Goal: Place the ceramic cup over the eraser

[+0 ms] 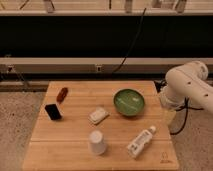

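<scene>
Camera view gives me the wooden bench (55, 150) from the front, with the white arm (187, 87) off its right edge. The end effector (169, 119) hangs beside that edge, between 2 and 3 o'clock from the cup and well apart from it. I cannot tell whether it is open or closed, and I see nothing in it.

The cup (97, 142) stands near the front of the bench, left of centre, upright with its narrow end up and its wide end on the wood. The eraser (53, 111) lies flat at about 10 o'clock from the cup, toward the left edge. Its long axis seems to run roughly 11 to 5 o'clock. Between the two I see only bare wood.

Around them: a cream block (99, 115) sits at 12 o'clock from the cup, close but apart. A green bowl (129, 102) is at 1 o'clock. A white bottle (140, 142) lies on its side at 3 o'clock, cap end pointing between 1 and 2 o'clock. A small reddish-brown piece (62, 94) lies just past the eraser at its 1 o'clock.
</scene>
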